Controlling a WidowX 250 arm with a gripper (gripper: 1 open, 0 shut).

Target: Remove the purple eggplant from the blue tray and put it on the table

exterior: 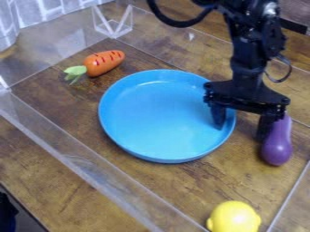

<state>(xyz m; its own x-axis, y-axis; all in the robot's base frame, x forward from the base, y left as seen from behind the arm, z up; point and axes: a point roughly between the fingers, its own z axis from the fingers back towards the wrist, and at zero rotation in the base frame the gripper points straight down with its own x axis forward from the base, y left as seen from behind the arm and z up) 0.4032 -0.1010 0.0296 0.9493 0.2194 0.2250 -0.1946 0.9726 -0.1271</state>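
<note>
gripper (241,123) spread wide, holding nothing; eggplant (276,143) on table (161,186), right of tray (118,136). looks like placing done; gripper moving right, pushing tray and eggplant along.

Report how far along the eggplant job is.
The purple eggplant looks done: it lies on the bare table, to one side of the blue tray. In hand: nothing visible; the end effector hangs over the gap between tray and eggplant, at the tray's rim, its fingers spread. Left: probably just moving the arm clear.
</note>
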